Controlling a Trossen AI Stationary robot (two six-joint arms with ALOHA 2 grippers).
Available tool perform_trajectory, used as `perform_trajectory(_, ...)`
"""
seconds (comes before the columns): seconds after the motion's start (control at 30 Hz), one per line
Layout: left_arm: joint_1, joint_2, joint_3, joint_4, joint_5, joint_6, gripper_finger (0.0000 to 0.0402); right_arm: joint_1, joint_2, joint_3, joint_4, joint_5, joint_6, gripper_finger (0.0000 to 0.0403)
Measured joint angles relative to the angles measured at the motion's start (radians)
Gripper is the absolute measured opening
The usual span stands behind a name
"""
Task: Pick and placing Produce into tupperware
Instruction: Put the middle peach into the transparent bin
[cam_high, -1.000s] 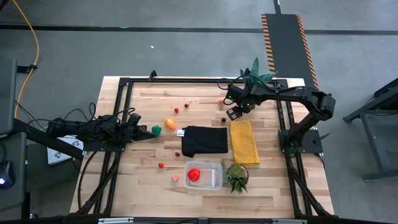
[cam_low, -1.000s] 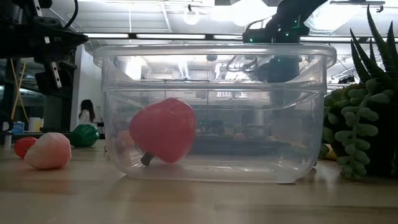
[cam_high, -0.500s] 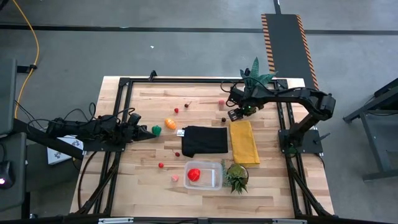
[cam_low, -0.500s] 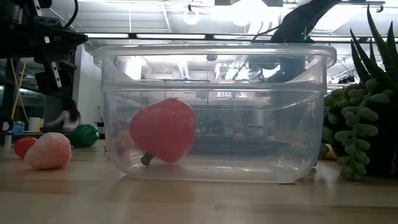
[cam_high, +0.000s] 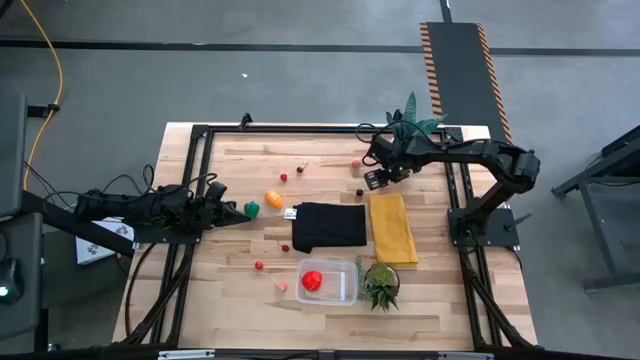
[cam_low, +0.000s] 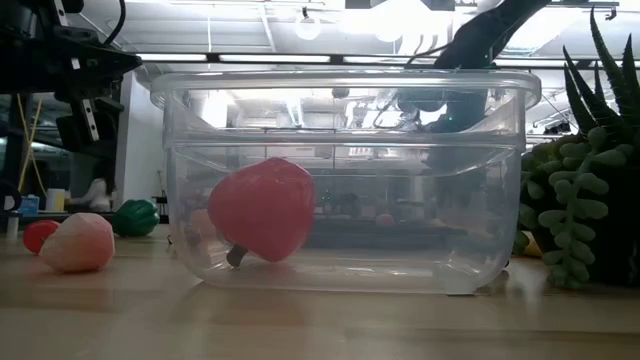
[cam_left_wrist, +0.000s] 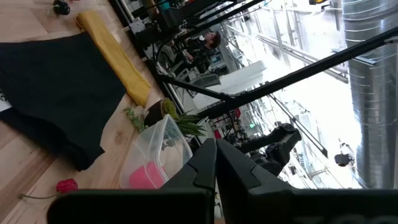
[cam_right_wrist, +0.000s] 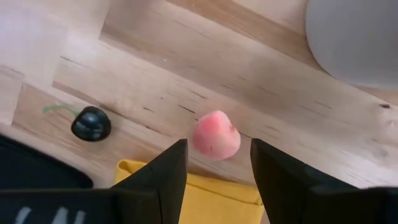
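High view: right pincer (cam_high: 372, 178) apparently stayed about where it was.

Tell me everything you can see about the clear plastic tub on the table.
The small clear plastic rectangular tub has rounded corners, a thick rim, see-through walls and no lid. It stands upright on the wooden table's near edge, in front of the black cloth and right beside a spiky green potted plant. Inside, one larger red toy fruit rests on its floor. No gripper touches it.

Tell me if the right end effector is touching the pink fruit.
Apart. The right wrist view shows the pink fruit beyond the open end effector, wood visible around it.
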Motion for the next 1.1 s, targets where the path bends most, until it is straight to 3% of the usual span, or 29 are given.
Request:
perform_trajectory(0.3, 0.000, 0.000, 0.000, 0.000, 0.000, 0.000, 0.0001, 0.000, 0.000, 0.000, 0.011, -0.008, -0.032, 0.0207)
perform_trajectory(1.1, 0.000, 0.000, 0.000, 0.000, 0.000, 0.000, 0.0001, -0.045, 0.000, 0.000, 0.022, -0.036, -0.066, 0.0204)
